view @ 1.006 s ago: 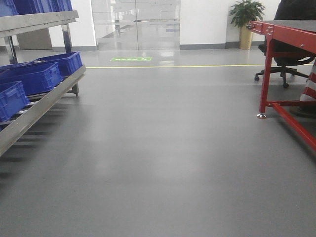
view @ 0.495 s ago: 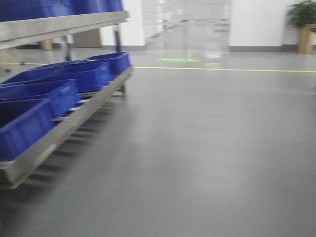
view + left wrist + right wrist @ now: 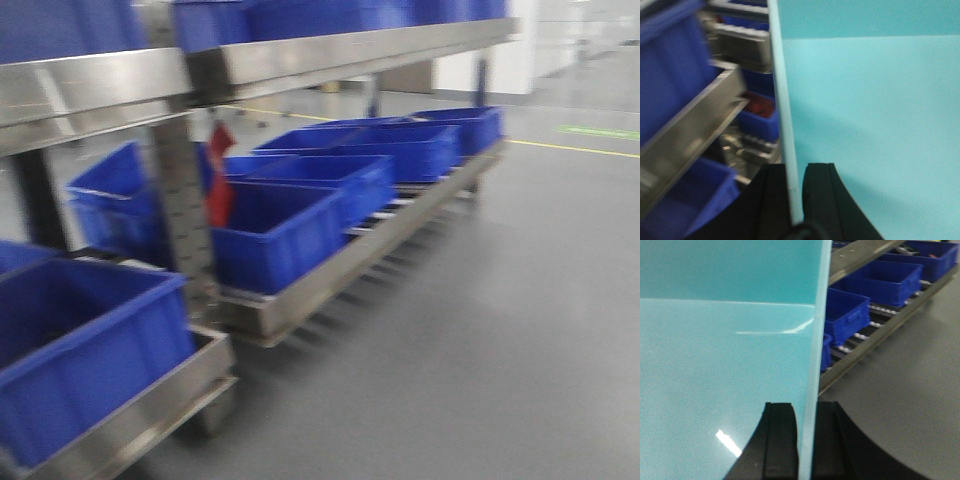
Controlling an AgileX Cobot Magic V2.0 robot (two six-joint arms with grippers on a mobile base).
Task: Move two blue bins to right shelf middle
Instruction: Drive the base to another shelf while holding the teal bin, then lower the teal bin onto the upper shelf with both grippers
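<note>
No writing that I can read.
The red tag [image 3: 220, 190] on the rack upright [image 3: 180, 210] and the green floor marking [image 3: 600, 131] far beyond that upright are too blurred.

Visible only as left gripper [image 3: 794, 170] and right gripper [image 3: 804, 407]: matte black, two broad flat fingers each, square-tipped, outer edges flaring toward the base.
</note>
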